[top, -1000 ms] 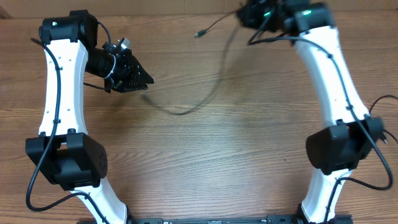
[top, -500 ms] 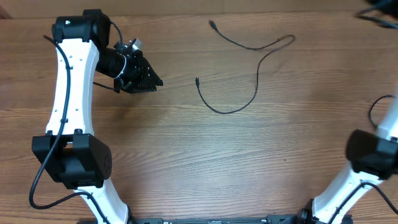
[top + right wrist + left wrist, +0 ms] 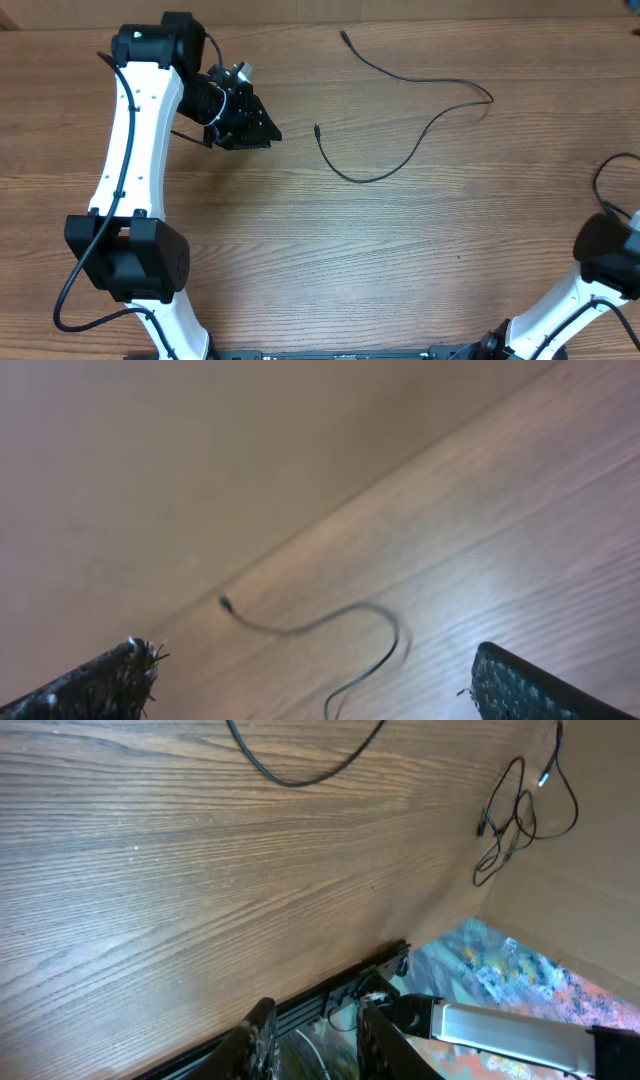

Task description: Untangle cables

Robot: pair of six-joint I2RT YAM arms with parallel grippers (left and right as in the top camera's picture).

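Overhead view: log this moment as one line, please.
cable: loose on table, one open curve, ends free | left gripper: open, empty, beside cable | right gripper: open, empty

Seen from overhead, soft, even light falls on the bench [image 3: 400, 260]. The wood grain is sharp, and the cable [image 3: 412, 152] throws only a faint, close shadow. The white left arm [image 3: 135, 130] carries a mild sheen. The left wrist view is crisp on the wood and softer toward its lower right corner. The right wrist view is hazy: the cable [image 3: 330, 622] looks smeared, pale glare lies on the bench [image 3: 520, 550], and the wall [image 3: 150, 460] is dim.
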